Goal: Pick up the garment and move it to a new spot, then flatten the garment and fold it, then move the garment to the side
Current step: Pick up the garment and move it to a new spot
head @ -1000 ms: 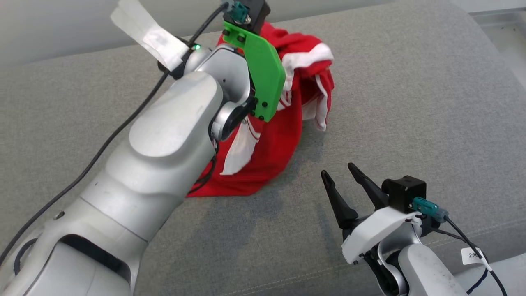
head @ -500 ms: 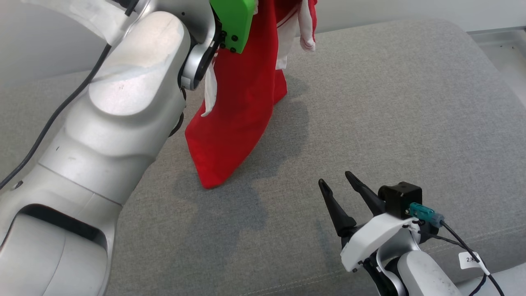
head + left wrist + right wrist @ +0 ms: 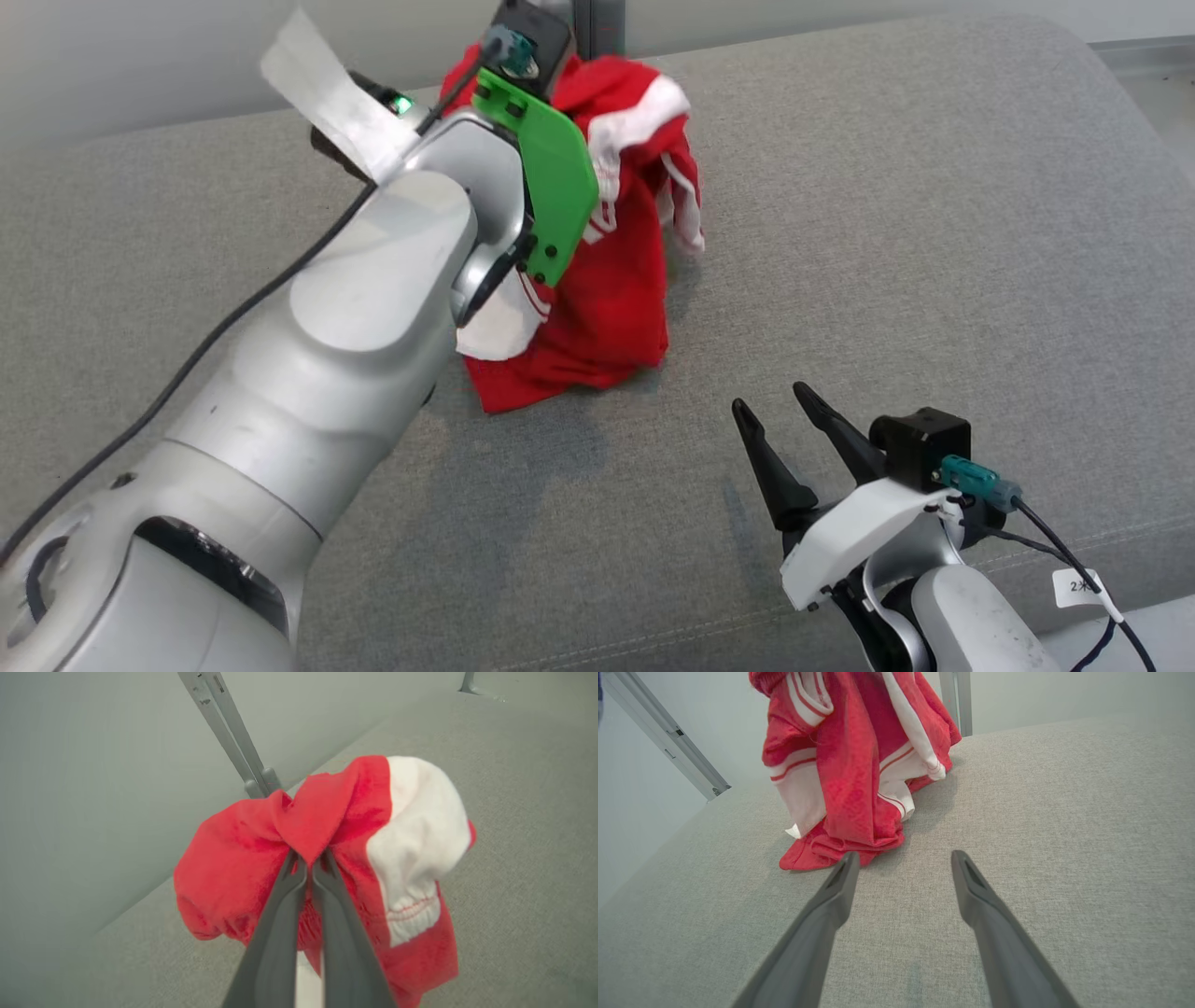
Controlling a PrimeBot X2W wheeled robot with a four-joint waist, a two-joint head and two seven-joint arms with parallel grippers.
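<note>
A: Garment (image 3: 616,308) first: we see it red with white stripes, bunched up and hanging from our left gripper (image 3: 308,858). The jaws are pinched tight on a red fold at the top. The lower hem rests crumpled on the grey cushion (image 3: 934,233), towards its far side.

B: Agreed. Further right, our right gripper (image 3: 769,396) hovers over bare cushion with its jaws spread wide, holding nothing. It is near the hem but apart from it.

A: What could go wrong from here, do we think?

B: The pinch takes only a thin fold, so a quick swing could pull the cloth free. And because it is bunched, setting it down as it hangs may trap layers underneath, which would make flattening harder.

A: Any writing?

B: A white tag (image 3: 1074,586) on the right arm's cable shows a "2" and a mark we cannot read. We find no readable brand on the garment.
</note>
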